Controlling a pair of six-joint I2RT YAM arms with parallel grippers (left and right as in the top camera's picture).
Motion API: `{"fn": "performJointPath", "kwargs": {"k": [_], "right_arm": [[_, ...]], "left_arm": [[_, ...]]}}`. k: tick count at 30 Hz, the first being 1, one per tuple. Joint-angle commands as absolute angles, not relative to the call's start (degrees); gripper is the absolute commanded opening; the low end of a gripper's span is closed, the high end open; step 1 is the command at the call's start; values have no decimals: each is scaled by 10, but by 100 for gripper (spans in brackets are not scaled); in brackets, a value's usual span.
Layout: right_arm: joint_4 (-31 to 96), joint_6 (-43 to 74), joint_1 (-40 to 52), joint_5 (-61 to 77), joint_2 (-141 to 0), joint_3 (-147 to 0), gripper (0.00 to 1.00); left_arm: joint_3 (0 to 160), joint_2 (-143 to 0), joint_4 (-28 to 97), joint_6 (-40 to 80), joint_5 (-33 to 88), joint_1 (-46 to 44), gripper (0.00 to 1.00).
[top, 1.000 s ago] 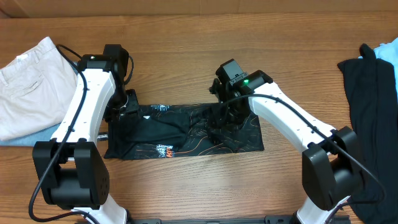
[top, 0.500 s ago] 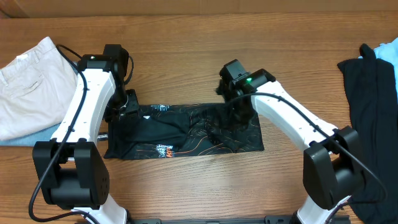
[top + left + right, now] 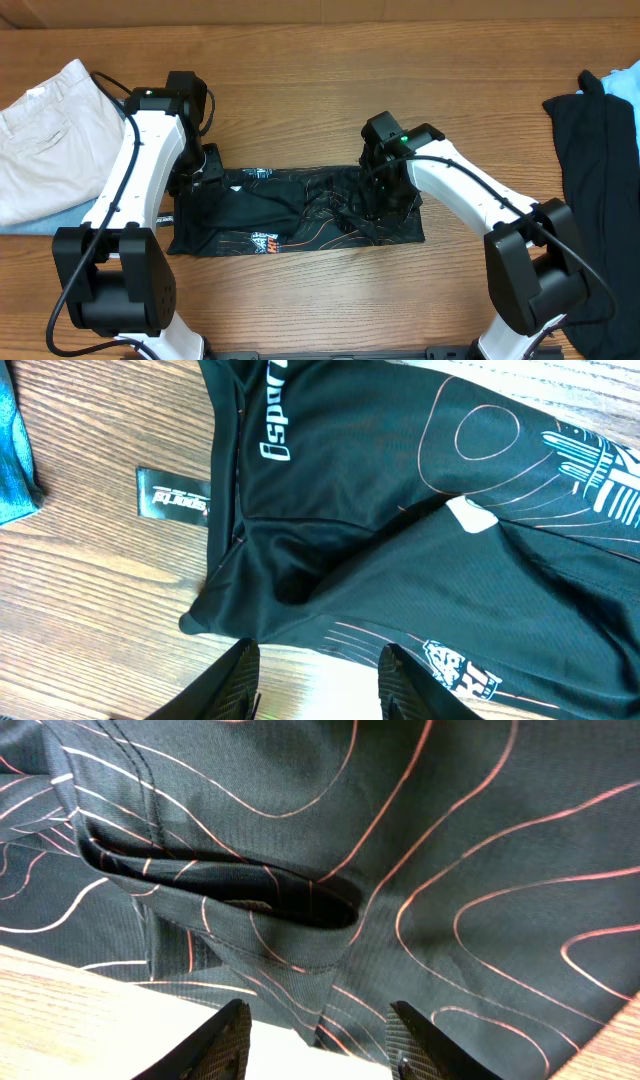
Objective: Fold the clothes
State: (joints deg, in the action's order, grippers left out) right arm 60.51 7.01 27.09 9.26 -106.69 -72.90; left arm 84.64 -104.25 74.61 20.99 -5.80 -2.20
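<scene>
jersey (image 3: 290, 205): mid-table, folded into a long band running left to right; rumpled toward right end
table (image 3: 320, 100): bare wood above and below the band
left gripper (image 3: 320, 660): at band's left end, jaws apart, nothing between; tips over the near cloth edge and bare wood
right gripper (image 3: 318, 1015): low over band's right part, jaws apart, no cloth pinched
left side: beige trousers (image 3: 45, 135) at far left, lying on a light blue cloth (image 3: 35, 222); apart from the jersey
right side: black garments (image 3: 600, 170) at right edge, blue cloth (image 3: 622, 80) at their top; well apart from the jersey
in the way: left arm crosses the trousers' right edge and hides the band's upper left corner from overhead; right arm hides the band's upper right part and its own fingers
left wrist only: black tag (image 3: 172, 493) with white print, flat on wood just beside the jersey's left edge; white lettering (image 3: 275, 420) and white crest logo (image 3: 460, 670) on the cloth; loose dark fold at the corner; teal-blue fabric (image 3: 15, 455) at frame's left edge
right wrist only: orange-red contour lines up close; stitched hem standing open as a dark slot (image 3: 240, 895); strip of wood at lower left
overhead only: whole band outline, both side piles, arm placement; finger gaps not readable there
</scene>
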Motion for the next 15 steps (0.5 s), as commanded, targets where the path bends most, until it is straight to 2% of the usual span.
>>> {"fn": "performJointPath", "kwargs": {"k": [1, 15], "right_arm": [[592, 57, 273, 110, -1067, -720, 47], [572, 40, 273, 136, -1114, -719, 46]], "left_arm": [[856, -1034, 746, 206, -59, -22, 42], [856, -1034, 747, 206, -59, -22, 42]]}}
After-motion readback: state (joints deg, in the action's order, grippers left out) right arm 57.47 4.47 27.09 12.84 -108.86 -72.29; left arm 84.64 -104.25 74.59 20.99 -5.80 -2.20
